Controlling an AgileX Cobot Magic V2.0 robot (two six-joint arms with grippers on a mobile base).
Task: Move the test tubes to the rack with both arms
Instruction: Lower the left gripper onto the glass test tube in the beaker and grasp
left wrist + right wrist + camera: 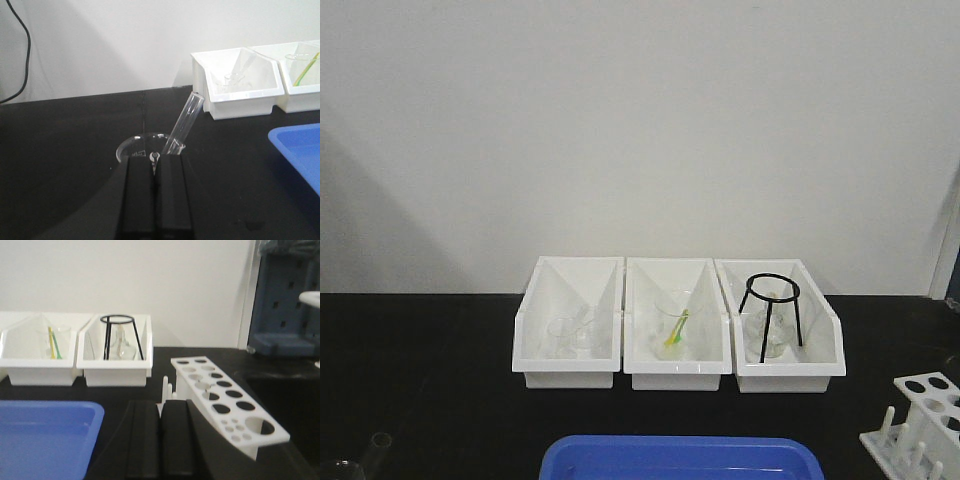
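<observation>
Left gripper point(155, 162) has its two black fingers pressed together with nothing between them, so it needs to spread them before going in. The slim clear glass test tube point(184, 122) leans inside the wide clear glass beaker point(131, 142), rim tipped toward 1 o'clock, lower end just past the fingertips. I'd open up, ease toward 1 o'clock and pinch the tube mid-length, square to its tilt, without bumping the beaker wall. Right gripper point(160, 405) is closed and empty too, with the small white plastic rack point(226, 401) of round holes near, at its 2 o'clock. No tube in it that I can see.
</observation>
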